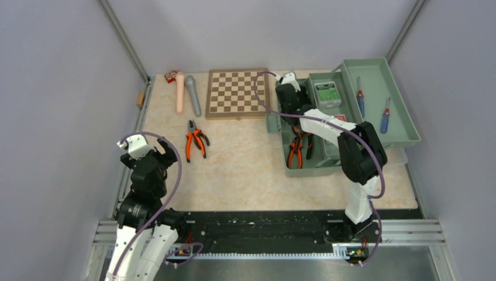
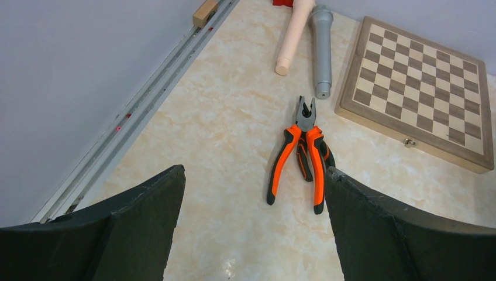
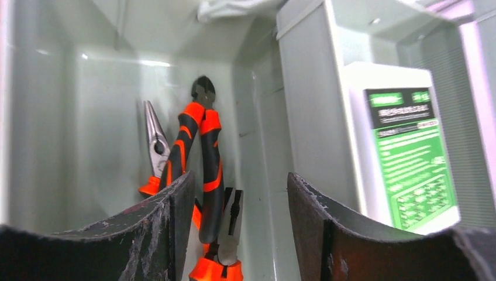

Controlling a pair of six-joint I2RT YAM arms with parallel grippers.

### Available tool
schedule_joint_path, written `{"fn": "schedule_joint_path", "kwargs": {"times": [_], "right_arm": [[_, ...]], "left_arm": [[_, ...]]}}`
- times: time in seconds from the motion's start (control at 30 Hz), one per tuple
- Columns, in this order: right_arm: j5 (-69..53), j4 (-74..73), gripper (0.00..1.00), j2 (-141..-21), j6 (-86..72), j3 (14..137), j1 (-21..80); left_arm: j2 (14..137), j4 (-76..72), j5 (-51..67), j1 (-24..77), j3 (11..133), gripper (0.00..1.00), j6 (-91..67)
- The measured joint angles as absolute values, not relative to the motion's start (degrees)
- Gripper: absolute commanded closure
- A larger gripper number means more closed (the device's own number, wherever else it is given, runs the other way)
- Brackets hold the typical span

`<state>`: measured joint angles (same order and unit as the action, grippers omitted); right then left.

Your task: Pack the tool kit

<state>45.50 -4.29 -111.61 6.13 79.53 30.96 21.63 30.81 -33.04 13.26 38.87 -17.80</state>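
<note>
Beige marbled tabletop [image 1: 245, 175] within grey walls. Found toolbox [image 1: 310, 171] open at far right, fold-out tray [image 1: 374, 76] standing out further right and carrying two screwdrivers [image 1: 360, 102]; green-labelled box [image 1: 327, 92] seated in the far section. Found several orange-handled stowed pliers [image 3: 199, 152] lying in the main well. Noted right gripper [image 3: 240, 178] down inside that well, just above them, fingers spread, grasping nothing. Noted two overlapping loose pairs of pliers [image 2: 301, 158] out on the table, left of centre, near the chessboard [image 1: 237, 93] and two cylinders [image 1: 193, 96]. Noted left gripper [image 2: 254, 172] likewise released, hanging on the near side of those pairs, not touching.

Judged risks:
- Snagging stowed handles or the toolbox wall on lifting the right arm out.
- Pinching only one handle of a loose pair, letting it swing open and drop.
- Crowding both arms over the well.
</note>
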Motion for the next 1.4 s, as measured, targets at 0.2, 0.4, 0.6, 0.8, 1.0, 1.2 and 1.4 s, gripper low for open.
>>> {"fn": "schedule_joint_path", "kwargs": {"times": [0.2, 0.4, 0.6, 0.8, 1.0, 1.2, 1.4], "right_arm": [[42.6, -4.0, 0.38, -103.8, 6.3, 79.5, 34.7], [36.6, -2.9, 0.36, -98.0, 4.0, 78.2, 40.3], [26.1, -0.3, 0.35, -97.8, -0.6, 74.9, 45.9], [16.2, 3.2, 0.35, -105.0, -6.6, 76.2, 50.2], [7.6, 6.0, 0.35, -115.3, -16.8, 79.7, 53.2], [-2.1, 11.3, 0.37, -122.6, -30.2, 82.2, 53.6], [-6.8, 12.9, 0.39, -127.9, -38.1, 87.0, 53.6]], "left_arm": [[21.6, 30.8, -33.0, 13.3, 38.9, 0.08, -17.8], [21.6, 30.8, -33.0, 13.3, 38.9, 0.08, -17.8], [21.5, 30.8, -33.0, 13.3, 38.9, 0.08, -17.8], [20.7, 30.8, -33.1, 13.3, 38.9, 0.08, -17.8], [20.3, 30.8, -33.1, 13.3, 38.9, 0.08, -17.8], [20.2, 30.8, -33.1, 13.3, 38.9, 0.08, -17.8], [20.1, 30.8, -33.1, 13.3, 38.9, 0.08, -17.8]]}}
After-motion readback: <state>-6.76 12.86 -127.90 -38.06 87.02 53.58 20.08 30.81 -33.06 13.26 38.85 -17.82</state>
